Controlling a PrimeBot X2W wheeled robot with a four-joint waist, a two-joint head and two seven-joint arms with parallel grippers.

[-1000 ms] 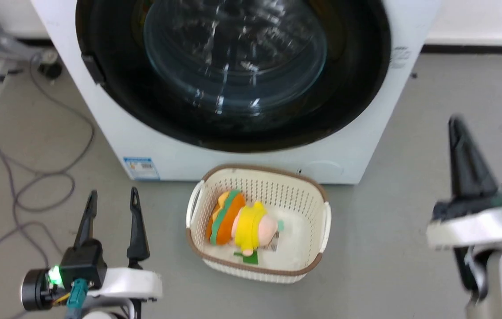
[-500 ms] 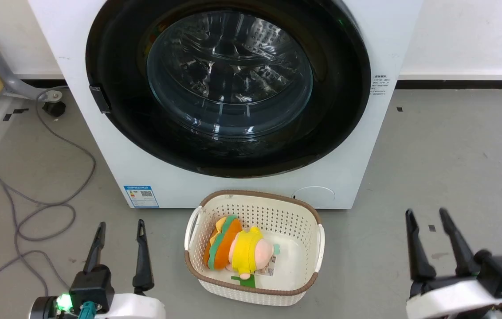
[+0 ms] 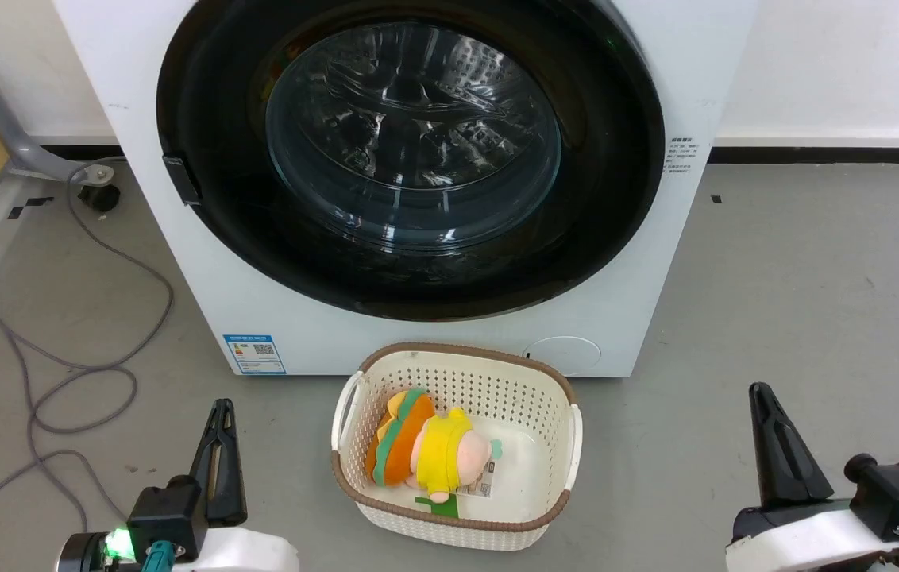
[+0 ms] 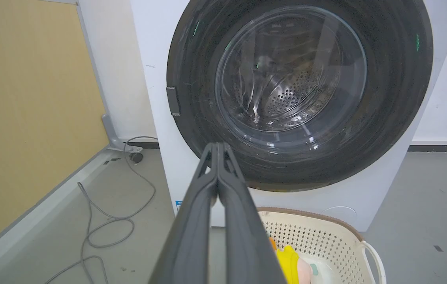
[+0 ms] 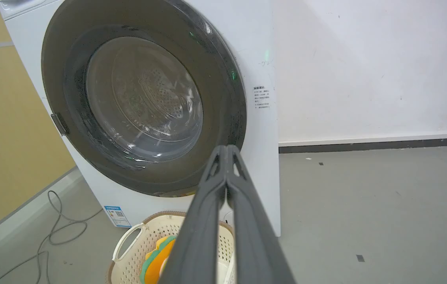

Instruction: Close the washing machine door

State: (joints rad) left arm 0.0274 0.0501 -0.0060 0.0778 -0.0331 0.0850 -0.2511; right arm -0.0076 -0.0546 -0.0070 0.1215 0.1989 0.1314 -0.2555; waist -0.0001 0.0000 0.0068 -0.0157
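The left gripper [image 3: 221, 409] and right gripper [image 3: 761, 393] have closed empty, well apart from the large round glossy black door [image 3: 410, 151], which lies flush on the big white washing machine [image 3: 640, 302], so closing looks done.

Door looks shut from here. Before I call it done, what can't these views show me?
Top of the washing machine door: cut off by the head view's upper edge.
Whether it latched: its seam against the washing machine is too fine in every view.
Blue sticker print: too small, head view.
Plush toy in the basket: partly behind the right gripper, right wrist view.
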